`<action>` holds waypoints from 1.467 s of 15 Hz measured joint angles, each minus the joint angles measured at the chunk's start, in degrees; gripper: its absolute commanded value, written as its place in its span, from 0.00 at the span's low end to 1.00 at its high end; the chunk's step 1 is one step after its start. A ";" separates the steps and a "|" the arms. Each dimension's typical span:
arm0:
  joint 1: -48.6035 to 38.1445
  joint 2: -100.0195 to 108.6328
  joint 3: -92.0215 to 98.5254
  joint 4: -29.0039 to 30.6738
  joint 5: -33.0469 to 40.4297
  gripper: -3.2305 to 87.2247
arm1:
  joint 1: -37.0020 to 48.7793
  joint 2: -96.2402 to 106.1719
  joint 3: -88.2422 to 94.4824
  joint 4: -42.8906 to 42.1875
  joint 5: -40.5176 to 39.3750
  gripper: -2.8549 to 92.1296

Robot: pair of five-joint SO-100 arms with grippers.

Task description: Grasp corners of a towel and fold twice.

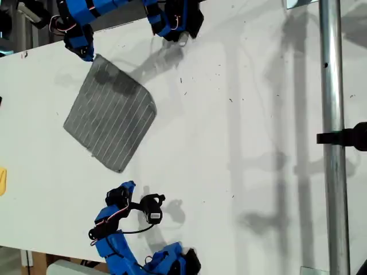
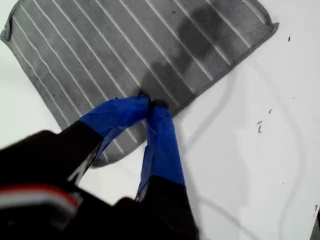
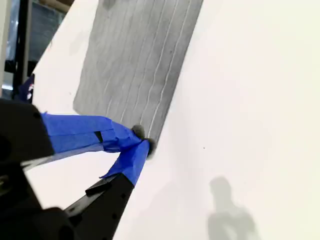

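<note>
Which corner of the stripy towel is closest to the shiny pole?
The corner pointing toward the exterior view's right, where the pole stands. The other three corners lie farther toward that view's left.

We see the towel (image 1: 110, 120) lying flat on the white table (image 1: 241, 143), toward the exterior view's left, turned so its corners point up, down and to the sides like a diamond. Its thin white stripes run diagonally across the grey cloth. One blue arm (image 1: 77, 26) reaches in from the exterior view's top left, its tip at the towel's uppermost corner (image 1: 98, 58). Another blue arm (image 1: 117, 223) sits at the bottom edge of the view, its tip just below the towel's lowest corner (image 1: 117, 169). A vertical metal pole (image 1: 334, 137) crosses the exterior view's right, and shadows streak the table beside it.
</note>
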 measured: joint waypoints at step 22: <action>-12.22 -20.74 -30.15 14.85 13.10 0.00 | -34.89 -0.70 -5.19 13.27 2.81 0.03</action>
